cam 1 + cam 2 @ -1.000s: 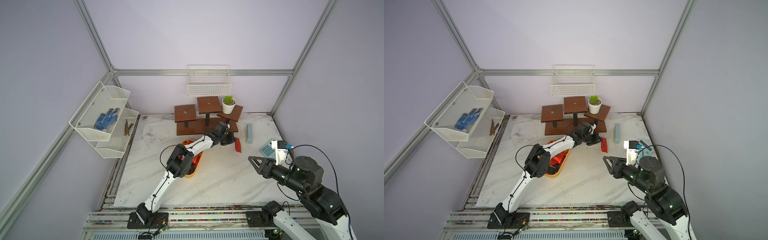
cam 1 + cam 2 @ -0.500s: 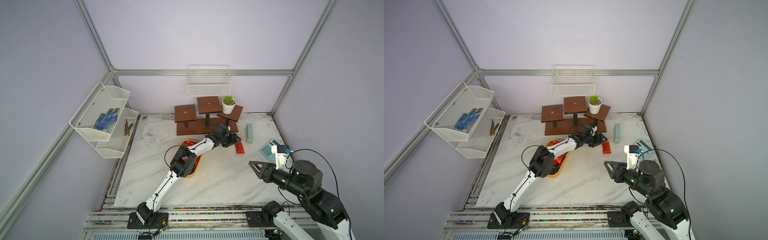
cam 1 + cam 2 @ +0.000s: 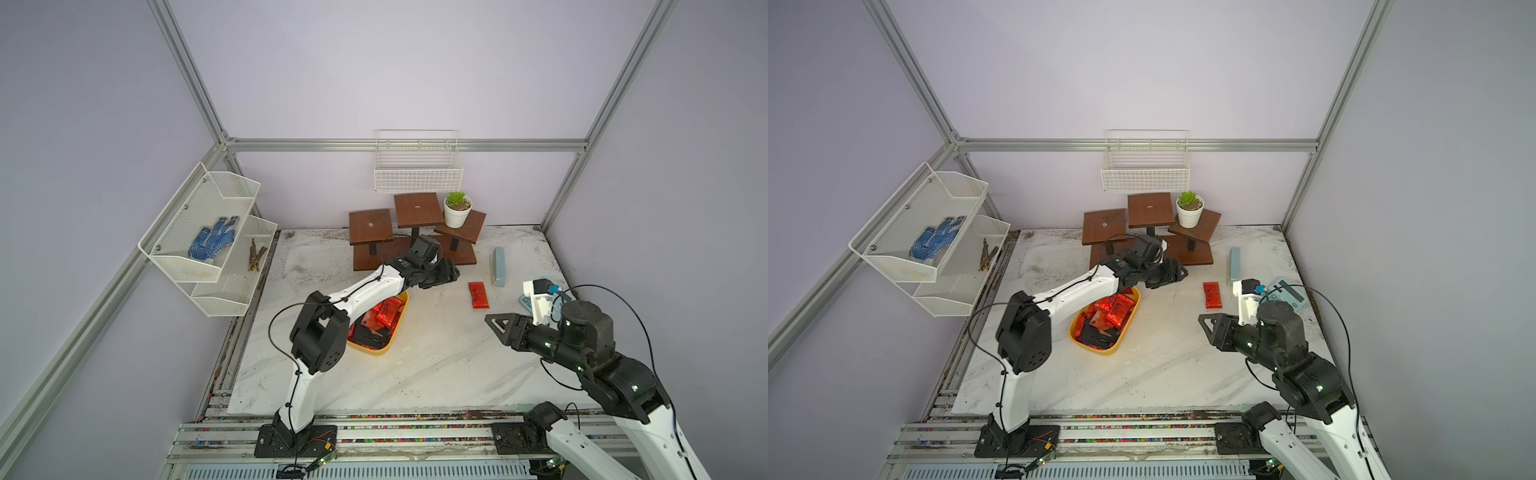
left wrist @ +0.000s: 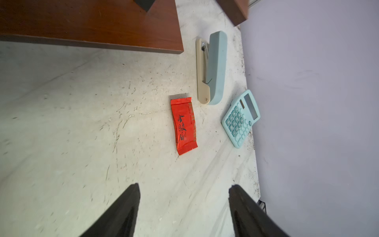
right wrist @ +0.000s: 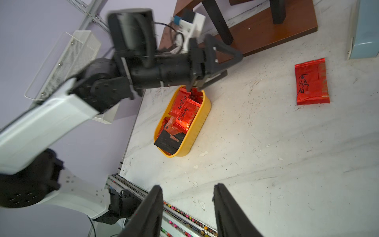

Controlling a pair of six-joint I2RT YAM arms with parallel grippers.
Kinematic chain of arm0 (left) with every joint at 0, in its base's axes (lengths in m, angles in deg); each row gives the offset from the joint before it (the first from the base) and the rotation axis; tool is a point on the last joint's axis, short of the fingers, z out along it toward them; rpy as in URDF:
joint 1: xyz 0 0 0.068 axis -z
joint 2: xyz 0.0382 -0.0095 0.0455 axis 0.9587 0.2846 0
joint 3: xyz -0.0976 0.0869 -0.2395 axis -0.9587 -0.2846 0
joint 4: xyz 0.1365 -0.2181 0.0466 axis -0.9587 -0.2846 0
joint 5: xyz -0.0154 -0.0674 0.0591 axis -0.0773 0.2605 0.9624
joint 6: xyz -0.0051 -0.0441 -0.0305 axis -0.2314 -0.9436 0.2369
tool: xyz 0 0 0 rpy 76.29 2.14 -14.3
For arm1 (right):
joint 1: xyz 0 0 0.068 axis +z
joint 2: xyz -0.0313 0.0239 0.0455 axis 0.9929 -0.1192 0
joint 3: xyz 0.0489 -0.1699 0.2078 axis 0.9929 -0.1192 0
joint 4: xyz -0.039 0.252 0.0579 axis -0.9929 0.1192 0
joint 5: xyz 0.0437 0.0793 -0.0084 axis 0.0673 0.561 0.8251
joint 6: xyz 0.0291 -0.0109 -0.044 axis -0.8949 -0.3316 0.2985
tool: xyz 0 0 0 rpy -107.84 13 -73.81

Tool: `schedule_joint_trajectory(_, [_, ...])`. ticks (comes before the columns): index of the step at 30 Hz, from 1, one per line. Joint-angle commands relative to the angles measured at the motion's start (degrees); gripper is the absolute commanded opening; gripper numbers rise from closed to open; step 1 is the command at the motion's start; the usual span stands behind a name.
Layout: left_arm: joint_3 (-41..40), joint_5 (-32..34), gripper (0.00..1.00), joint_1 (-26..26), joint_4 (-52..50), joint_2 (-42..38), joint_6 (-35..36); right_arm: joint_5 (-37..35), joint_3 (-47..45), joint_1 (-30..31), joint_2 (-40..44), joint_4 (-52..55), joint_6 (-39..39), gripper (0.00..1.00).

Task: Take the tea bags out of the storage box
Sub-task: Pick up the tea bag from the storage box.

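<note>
The left gripper (image 4: 184, 186) stood wide and empty just beyond the far end of the yellow box (image 3: 1101, 351). One red tea bag (image 3: 478, 295) lay on the table (image 3: 415, 374) well apart from the box; the other tea bags (image 3: 1116, 312) lay inside it. The right gripper (image 5: 187, 186), partly spread and empty, hung well apart from the box.

the red tea bag (image 4: 184, 125) lying alone on the table (image 4: 82, 123) carries a column of three dark brush-written chinese characters that look like 金骏眉, and a thin line of print beside them is too small to read. the same characters show on a red one among the tea bags (image 5: 185, 111) in the storage box (image 5: 196, 131). the calculator (image 4: 241, 120) has marked keys, also too small to read.
</note>
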Motion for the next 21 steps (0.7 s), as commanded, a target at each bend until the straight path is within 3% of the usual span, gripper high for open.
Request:
schedule_joint_trajectory(1, [-8.08,7.45,0.72,0.38,-2.65,-12.62,3.17,2.51,-1.43,0.27,-3.28,-5.0,0.69,0.43])
schedule_joint_trajectory(6, [-18.56,17.03,0.73,-0.16,-13.23,-28.42,7.85,3.8,-1.71,0.79,-7.0,-8.82,-0.16,0.4])
schedule_joint_trajectory(10, [-23.9,12.85,0.74,-4.82,-21.23,-35.2,10.99,4.54,-2.54,1.73,-9.42,-12.29,-0.96,0.39])
schedule_joint_trajectory(21, [-27.15,10.15,0.73,-11.46,-28.55,-31.71,15.47,-4.13,0.43,16.2,-22.5,-18.45,-1.87,0.37])
